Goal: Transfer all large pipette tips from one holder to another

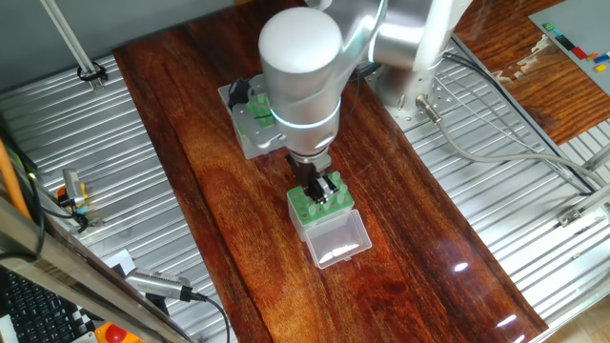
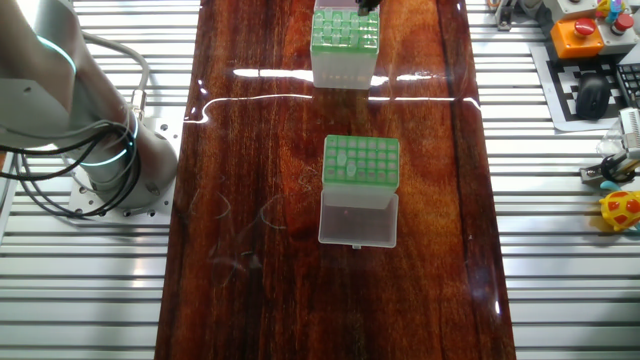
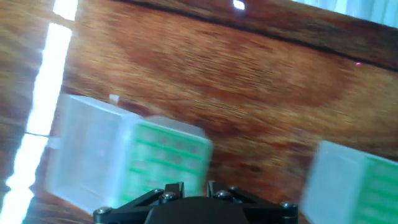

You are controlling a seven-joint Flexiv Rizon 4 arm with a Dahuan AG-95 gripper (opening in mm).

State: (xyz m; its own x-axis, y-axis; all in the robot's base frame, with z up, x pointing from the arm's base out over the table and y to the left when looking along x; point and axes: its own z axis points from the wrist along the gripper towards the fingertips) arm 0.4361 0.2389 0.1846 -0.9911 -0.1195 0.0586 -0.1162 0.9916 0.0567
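Two green-topped boxes: both sit on the wooden table (image 1: 219,229), one directly under my pincer, the other well apart from it
Pincer (image 1: 321,187): hangs pointing down from the white arm (image 1: 300,67), low over the green grid of the nearer box; in the other fixed view only its dark tip shows at the top edge (image 2: 368,5)
Pincer state: nearly clenched; the hand view is blurred and shows the two fingers (image 3: 177,188) close together, and I can't see anything between them
Clear-sided holder (image 1: 319,207): right beneath the pincer, its clear lid (image 1: 335,239) folded open flat on the far side from the arm's base; the same holder sits just below the pincer tip in the other fixed view (image 2: 345,45)
Grey-sided box (image 1: 253,124): behind the pincer, partly hidden by the arm, well apart from the clear holder; in the other fixed view (image 2: 361,163) its whitish lid (image 2: 358,218) lies open on the side away from the pincer
Large pipette tips: several stand upright in the box under the pincer; the other grid shows pale spots, and I can't tell which of its holes are filled
Hand view: two blurred green-and-white boxes, one just ahead of the fingers, one off to the side
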